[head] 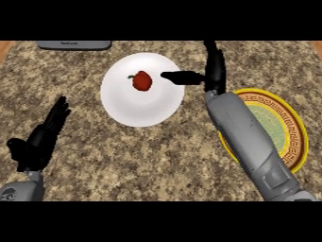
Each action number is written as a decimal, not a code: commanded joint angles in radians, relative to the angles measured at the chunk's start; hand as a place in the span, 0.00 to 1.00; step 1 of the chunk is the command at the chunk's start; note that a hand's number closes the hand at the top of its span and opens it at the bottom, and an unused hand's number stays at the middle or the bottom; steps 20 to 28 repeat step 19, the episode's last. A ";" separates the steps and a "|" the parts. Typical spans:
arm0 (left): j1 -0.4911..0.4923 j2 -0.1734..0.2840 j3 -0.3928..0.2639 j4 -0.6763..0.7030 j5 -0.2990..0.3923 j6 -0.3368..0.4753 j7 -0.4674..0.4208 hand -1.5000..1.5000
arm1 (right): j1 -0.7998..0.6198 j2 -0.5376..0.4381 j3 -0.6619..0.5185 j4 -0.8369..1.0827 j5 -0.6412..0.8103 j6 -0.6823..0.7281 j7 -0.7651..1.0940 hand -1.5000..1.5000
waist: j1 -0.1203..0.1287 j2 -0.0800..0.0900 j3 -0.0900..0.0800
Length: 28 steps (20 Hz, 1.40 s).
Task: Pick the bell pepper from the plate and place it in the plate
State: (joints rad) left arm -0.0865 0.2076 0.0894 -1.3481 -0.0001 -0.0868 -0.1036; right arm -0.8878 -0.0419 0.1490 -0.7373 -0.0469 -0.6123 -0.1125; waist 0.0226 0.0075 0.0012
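A small red bell pepper (142, 81) with a green stem lies on the upper part of a white plate (139, 106). My right hand (213, 71) hovers over that plate's right rim, open, fingers straight and pointing away, thumb stretched left toward the pepper with a small gap between them. To the right, a yellow-rimmed plate (294, 137) with a patterned border and green centre lies partly hidden under my right forearm. At the lower left my left hand (41, 137) rests open above the counter, fingers pointing up.
The counter (87, 156) is speckled granite, with wooden edges at the far left and far right. A grey flat object (74, 45) lies at the back edge, upper left.
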 commanded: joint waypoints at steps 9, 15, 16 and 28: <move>-0.023 0.023 0.047 0.032 0.012 -0.016 0.007 0.50 | 0.208 -0.185 -0.104 -0.019 -0.072 0.378 -0.284 0.00 | -0.020 -0.007 -0.001; 0.044 -0.032 -0.007 -0.078 -0.023 0.019 0.043 0.50 | 0.187 -0.189 -0.149 0.201 -0.027 0.426 -0.444 0.00 | -0.008 -0.004 -0.001; 0.008 0.013 0.035 -0.004 0.008 -0.030 0.010 0.50 | 0.166 -0.240 -0.179 0.256 -0.040 0.477 -0.483 0.00 | -0.006 -0.001 0.000; 0.064 -0.016 0.013 -0.070 -0.008 -0.014 0.028 0.50 | 0.220 -0.209 -0.185 0.185 -0.021 0.417 -0.494 0.00 | -0.013 -0.006 -0.001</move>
